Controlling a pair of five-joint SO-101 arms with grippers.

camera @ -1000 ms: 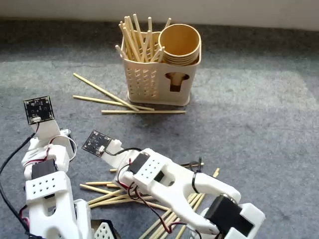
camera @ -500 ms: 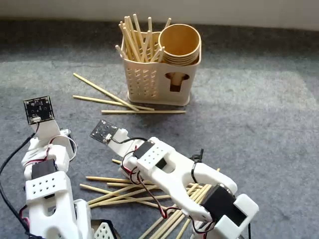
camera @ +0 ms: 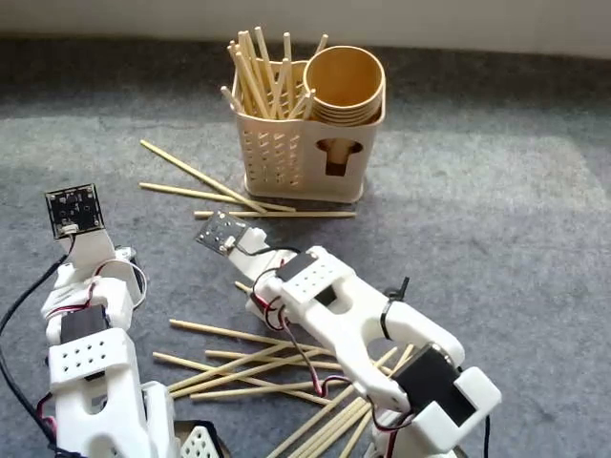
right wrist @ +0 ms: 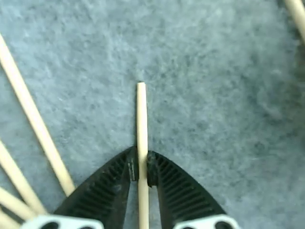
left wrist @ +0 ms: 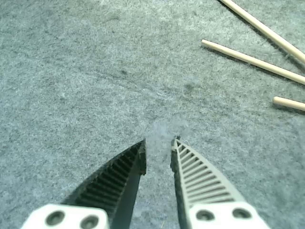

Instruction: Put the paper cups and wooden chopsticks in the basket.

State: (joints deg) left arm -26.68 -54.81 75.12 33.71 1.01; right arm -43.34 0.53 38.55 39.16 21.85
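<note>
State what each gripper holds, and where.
Right gripper pinches one wooden chopstick on its shaft, short of one end. Left gripper holds nothing.

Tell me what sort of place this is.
Likely a robot training bench, not a kitchen: grey felt-like cover, white robot arms, and chopsticks strewn beside a basket of paper cups.

high view looks steeply down over the grey carpet (camera: pixel 496 219); both wrist views face it closely, sharing chopsticks (camera: pixel 229 333).
</note>
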